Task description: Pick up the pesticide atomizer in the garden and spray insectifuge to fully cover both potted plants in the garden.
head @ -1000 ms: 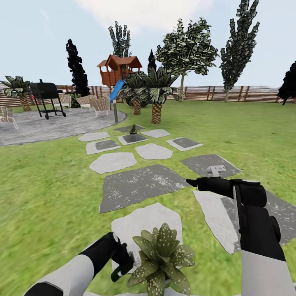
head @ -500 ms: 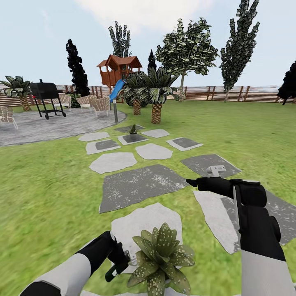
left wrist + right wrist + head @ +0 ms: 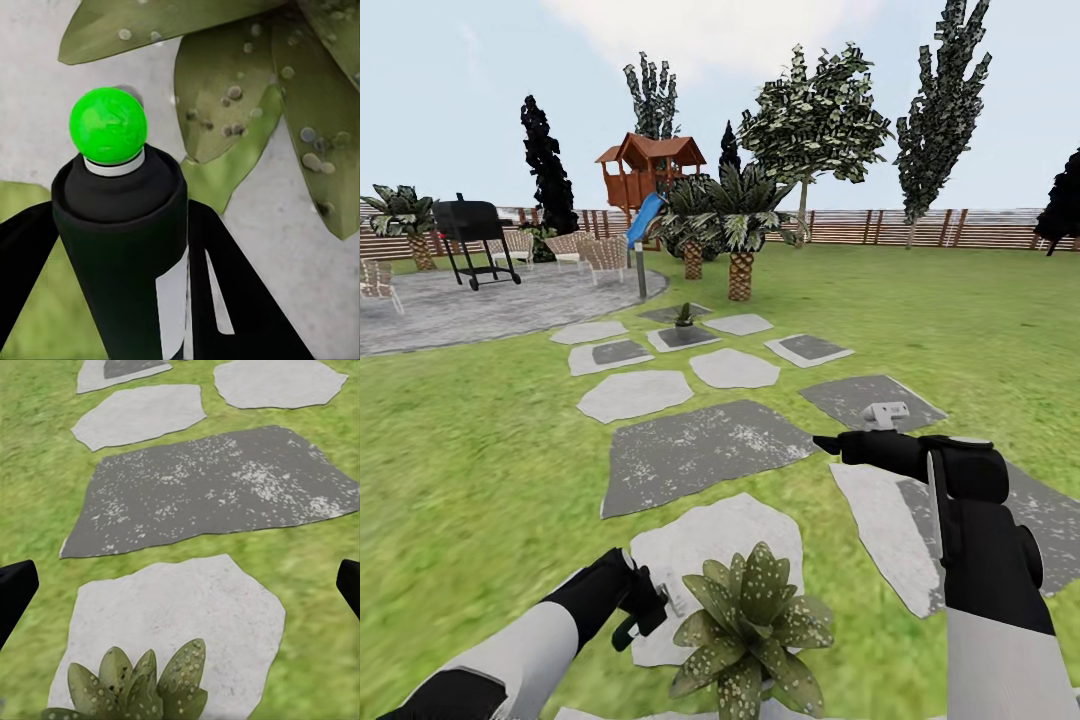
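While you look out over the lawn point(image 3: 480, 470), your left tool point(image 3: 645, 610) sits low, just beside the near plant point(image 3: 750, 625). It is closed around the atomizer point(image 3: 120, 225), and from the left wrist you see the bottle's black body and green tip between the two fingers point(image 3: 225, 300), with the tip end toward the speckled leaves point(image 3: 225, 97). From the head the bottle is mostly hidden by the tool, so you cannot tell from there which way the spray tip faces. That plant stands at the near edge of a pale stone point(image 3: 710, 550). Your right arm point(image 3: 980, 560) reaches out over the stones on the right, and its tool point(image 3: 830, 443) hangs above the edge of a big dark stone point(image 3: 700, 450). From the right wrist you see its two black fingers point(image 3: 15, 592) far apart at both sides, so it is open and holds nothing, with the same plant point(image 3: 131, 682) and pale stone point(image 3: 172, 622) below. The second plant point(image 3: 684, 316) is small and far off, on a dark stone along the path. Beyond it stand a grey post point(image 3: 641, 275), palms point(image 3: 740, 225), a wooden playhouse point(image 3: 650, 170), a black grill point(image 3: 472, 235) on the gravel patio point(image 3: 460, 305), and a brown fence point(image 3: 920, 228).
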Robot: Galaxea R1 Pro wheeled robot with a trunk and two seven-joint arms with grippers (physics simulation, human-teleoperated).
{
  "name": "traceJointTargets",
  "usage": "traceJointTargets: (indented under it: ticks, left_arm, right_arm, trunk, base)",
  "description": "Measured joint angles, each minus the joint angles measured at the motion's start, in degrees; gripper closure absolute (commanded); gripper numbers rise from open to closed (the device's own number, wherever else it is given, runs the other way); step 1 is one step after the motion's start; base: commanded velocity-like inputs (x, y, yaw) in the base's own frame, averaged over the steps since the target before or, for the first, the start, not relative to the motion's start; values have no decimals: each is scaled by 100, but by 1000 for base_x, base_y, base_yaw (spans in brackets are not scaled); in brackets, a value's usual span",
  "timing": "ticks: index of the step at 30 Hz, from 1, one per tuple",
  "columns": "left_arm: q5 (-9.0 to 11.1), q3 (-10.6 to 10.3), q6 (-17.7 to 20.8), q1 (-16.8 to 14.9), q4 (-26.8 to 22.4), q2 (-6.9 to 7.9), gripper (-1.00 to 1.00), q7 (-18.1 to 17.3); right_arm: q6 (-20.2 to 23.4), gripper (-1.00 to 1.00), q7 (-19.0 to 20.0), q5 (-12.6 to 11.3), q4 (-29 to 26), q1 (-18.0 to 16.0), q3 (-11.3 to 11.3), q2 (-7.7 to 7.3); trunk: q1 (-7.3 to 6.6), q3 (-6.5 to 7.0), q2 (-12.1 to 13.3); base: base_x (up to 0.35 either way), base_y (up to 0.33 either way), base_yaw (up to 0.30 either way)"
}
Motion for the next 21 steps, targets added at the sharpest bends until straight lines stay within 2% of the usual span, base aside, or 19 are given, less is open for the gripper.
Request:
traceJointTargets:
  ticks: [6, 7, 13, 14, 17, 21]
  left_arm:
    - [27, 1, -49, -20, 10, -2, 100, 6]
    - [54, 10, -235, -21, 20, -5, 100, -19]
    - [57, 16, -772, -21, 205, -22, 100, -73]
    - [64, 60, -843, -21, 212, -11, 100, -79]
    - [228, 500, -1244, -22, 225, 15, 100, -189]
    - [272, 596, -1389, -21, 228, 36, 100, -243]
  right_arm:
    - [0, -100, 0, -2, 0, 3, 0, 0]
    - [0, -100, 0, 3, 0, 5, 0, 2]
    - [0, -100, 0, 0, 0, 13, 0, 6]
    - [0, -100, 0, 0, 0, 13, 0, 7]
    - [0, -100, 0, 2, 0, 15, 0, 9]
    - [0, -100, 0, -2, 0, 22, 0, 9]
  trunk:
    - [0, 0, 0]
    - [0, 0, 0]
    - [0, 0, 0]
    - [0, 0, 0]
    - [0, 0, 0]
    - [0, 0, 0]
  base:
    - [0, 0, 0]
    - [0, 0, 0]
    - [0, 0, 0]
    - [0, 0, 0]
    - [0, 0, 0]
    - [0, 0, 0]
